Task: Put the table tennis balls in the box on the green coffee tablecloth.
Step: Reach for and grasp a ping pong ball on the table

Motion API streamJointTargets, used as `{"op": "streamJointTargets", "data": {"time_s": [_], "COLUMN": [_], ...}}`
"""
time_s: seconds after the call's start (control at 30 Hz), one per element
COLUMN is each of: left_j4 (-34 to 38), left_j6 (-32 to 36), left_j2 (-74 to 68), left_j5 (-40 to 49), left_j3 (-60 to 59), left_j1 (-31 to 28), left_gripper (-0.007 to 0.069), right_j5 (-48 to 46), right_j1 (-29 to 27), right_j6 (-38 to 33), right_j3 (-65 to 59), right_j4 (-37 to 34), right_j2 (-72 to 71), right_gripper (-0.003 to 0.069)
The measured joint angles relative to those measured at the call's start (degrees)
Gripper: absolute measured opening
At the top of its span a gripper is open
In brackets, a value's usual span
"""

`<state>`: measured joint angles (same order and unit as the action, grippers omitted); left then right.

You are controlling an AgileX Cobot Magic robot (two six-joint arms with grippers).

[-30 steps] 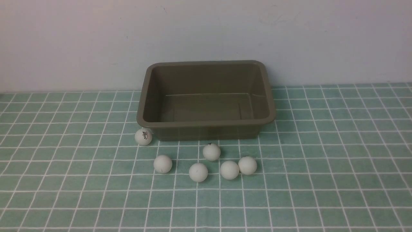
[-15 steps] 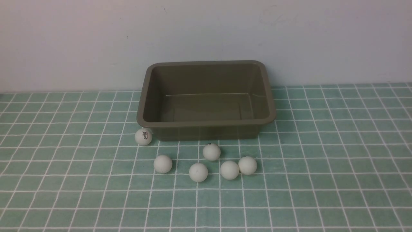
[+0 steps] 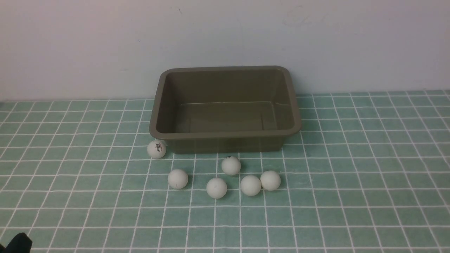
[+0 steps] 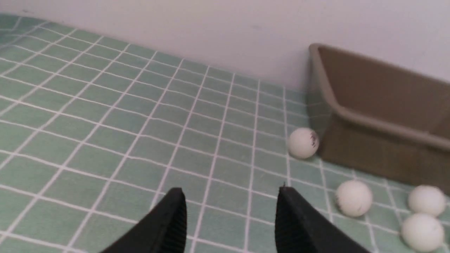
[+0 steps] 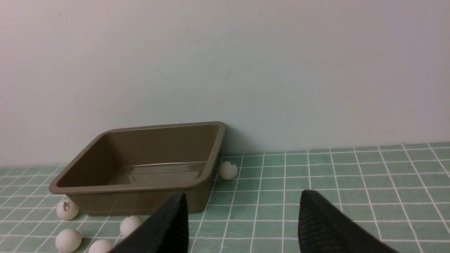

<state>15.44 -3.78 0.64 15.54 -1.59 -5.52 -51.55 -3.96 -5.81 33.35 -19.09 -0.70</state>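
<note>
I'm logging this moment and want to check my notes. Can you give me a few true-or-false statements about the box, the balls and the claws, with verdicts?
1. The box holds no balls. True.
2. The left claw is shut on a ball. False: it is open and empty.
3. The logo ball lies by the box's near left corner. True.
4. The right claw is shut. False: it is open, with nothing between its fingers.

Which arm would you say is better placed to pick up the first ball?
Left, probably. The left gripper is open and low over the tablecloth, with the logo ball just ahead by the box corner; the right gripper looks farther back.
</note>
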Motion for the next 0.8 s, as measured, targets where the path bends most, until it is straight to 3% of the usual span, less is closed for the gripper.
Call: {"op": "streamJointTargets", "data": {"time_s": [0.5, 0.67, 0.8], "left_j4": [20.0, 22.5, 22.7], "left_j6": [-0.5, 3.8, 13.8], "left_j2": [0.0, 0.0, -0.4], "left_j5": [-6.0, 0.7, 11.3], "left_j3": [0.1, 7.7, 17.2], "left_j1": [0.0, 0.0, 0.0], "left_gripper": [0.0321, 0.0321, 0.0321], "right_j5": [-3.6, -3.7, -3.7], "right_j1": [0.0, 0.0, 0.0], "right_j6": [0.0, -3.0, -7.2], "right_j3": [0.0, 0.0, 0.0], "right_j4": [-0.3, -3.3, -7.1], "right_j2": [0.0, 0.0, 0.0], "right_gripper": [0.0388, 0.0388, 0.0388]}}
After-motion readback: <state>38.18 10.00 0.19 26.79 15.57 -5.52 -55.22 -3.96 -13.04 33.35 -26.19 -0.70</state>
